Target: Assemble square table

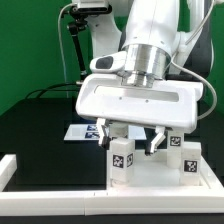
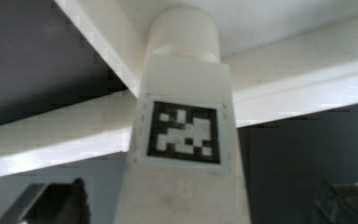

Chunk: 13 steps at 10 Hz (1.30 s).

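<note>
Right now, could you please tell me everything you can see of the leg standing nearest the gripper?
The leg is a stubby white post, plastic by its look, with a rounded lower end and a black-and-white tag on its side. It stands upright on the white square top. The gripper's open fingers straddle its upper end; whether they touch cannot be told. In the wrist view the leg fills the frame, tag facing the camera.

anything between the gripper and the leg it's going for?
Nothing visible. The gripper's open fingers straddle the upper end of the tagged leg, which stands on the square top. In the wrist view that leg fills the frame unobstructed. A second leg stands aside.
</note>
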### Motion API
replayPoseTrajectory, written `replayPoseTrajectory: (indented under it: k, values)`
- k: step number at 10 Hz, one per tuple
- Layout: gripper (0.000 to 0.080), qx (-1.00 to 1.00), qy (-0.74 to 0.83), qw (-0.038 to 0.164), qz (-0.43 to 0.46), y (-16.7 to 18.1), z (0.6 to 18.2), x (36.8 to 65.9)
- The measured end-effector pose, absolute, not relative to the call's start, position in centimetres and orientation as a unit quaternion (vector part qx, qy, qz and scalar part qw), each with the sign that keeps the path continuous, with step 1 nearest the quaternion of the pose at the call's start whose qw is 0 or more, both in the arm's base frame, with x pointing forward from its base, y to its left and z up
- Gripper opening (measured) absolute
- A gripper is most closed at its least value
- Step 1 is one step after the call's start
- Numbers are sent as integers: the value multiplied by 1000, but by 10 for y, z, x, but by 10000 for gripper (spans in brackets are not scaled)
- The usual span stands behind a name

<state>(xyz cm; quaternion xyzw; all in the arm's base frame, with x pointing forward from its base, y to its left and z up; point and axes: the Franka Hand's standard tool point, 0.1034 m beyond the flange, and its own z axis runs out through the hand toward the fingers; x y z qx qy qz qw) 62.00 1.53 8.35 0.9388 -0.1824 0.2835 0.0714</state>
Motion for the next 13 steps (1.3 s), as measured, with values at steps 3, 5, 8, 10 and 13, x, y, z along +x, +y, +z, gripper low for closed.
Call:
replayPoseTrajectory:
  k: [3,5,8,10,13]
  values:
    - [648,939,-182,71,284,15,83,620]
    - [648,939,-182,71,284,15,83,620]
    - [648,940,-179,63,283,13,94,623]
    - [648,941,-191,40,277,11,108,627]
    - [648,959,-210,10,191,3,113,627]
